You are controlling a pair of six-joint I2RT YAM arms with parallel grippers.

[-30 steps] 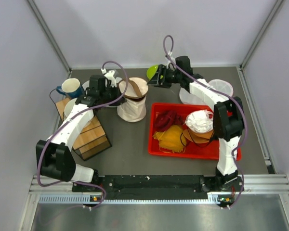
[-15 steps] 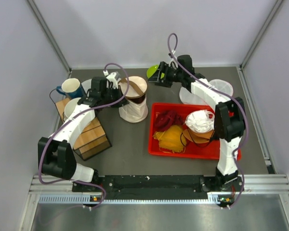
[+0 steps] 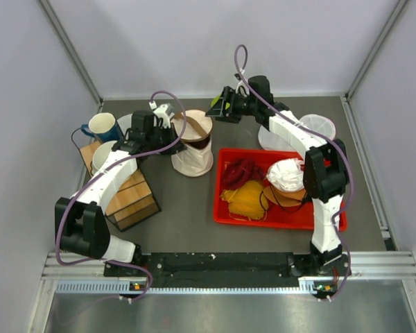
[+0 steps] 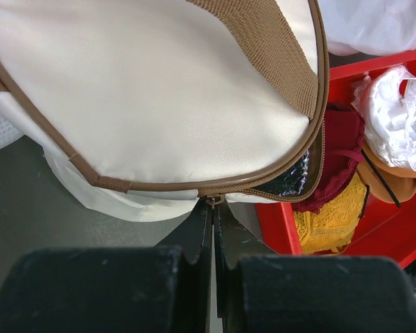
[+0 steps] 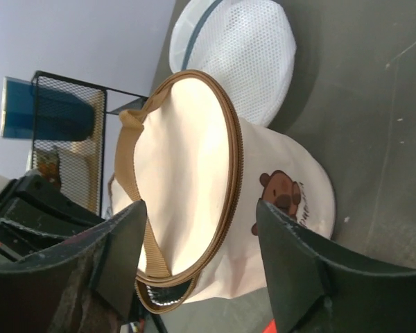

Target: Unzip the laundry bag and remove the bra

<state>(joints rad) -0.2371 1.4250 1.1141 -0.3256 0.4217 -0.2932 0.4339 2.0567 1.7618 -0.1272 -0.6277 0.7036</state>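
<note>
The laundry bag (image 3: pixel 192 149), cream with brown trim, stands toward the bench's far edge, slightly left of centre. The left gripper (image 4: pixel 212 206) is clenched on its zipper pull (image 4: pixel 213 200). The zip gapes partly, showing dark fabric (image 4: pixel 291 182). The right gripper (image 3: pixel 218 111) hovers just behind, jaws spread and empty.

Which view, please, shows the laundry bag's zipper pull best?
The left wrist view: the zipper pull is close up, pinched in the left gripper. Right wrist shows only zipper edging; overhead it is too small.
</note>
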